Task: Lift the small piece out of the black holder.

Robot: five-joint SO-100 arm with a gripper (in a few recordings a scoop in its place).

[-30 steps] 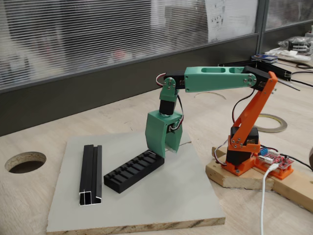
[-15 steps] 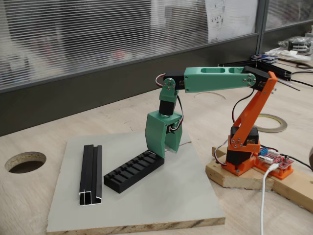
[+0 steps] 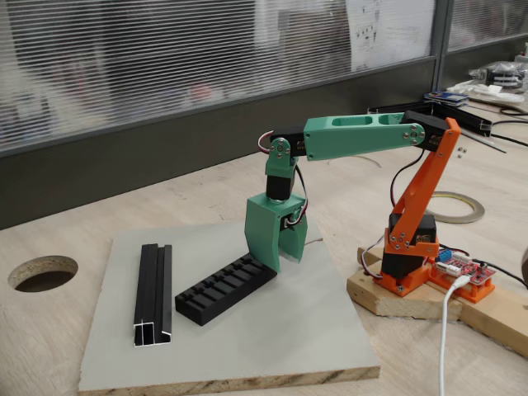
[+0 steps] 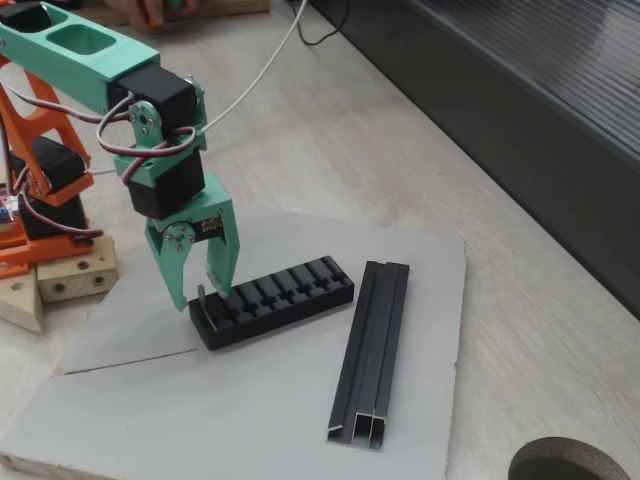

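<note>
the green end effector [image 4: 203, 285] points straight down over one end of the black holder [image 4: 275, 298], the end nearest the robot's orange base [image 3: 412, 247]. in a fixed view that is the holder's left end; in another fixed view it is the far right end, where the end effector [image 3: 279, 257] hides the last slots. its 2 fingers [image 4: 177, 270] are parted by a narrow gap, with their tips at about the level of the holder's top face.

the small piece [image 4: 203, 305] is a thin grey upright sliver standing at the holder's left end, between the 2 fingertips and rising a little above the block's top (too small to say whether the fingers actually press on it, so i cannot tell if it is gripped or merely straddled). its lower end looks to be at the holder's end slot.

the holder lies diagonally on a pale grey board [image 3: 272, 330], which rests on the wooden tabletop [image 3: 49, 330]. a longer black channel rail [image 3: 154, 293] with silvery cut ends lies on the same board, near the holder but apart from it. a round hole [image 3: 43, 272] is cut in the tabletop beyond the board's left edge.
</note>
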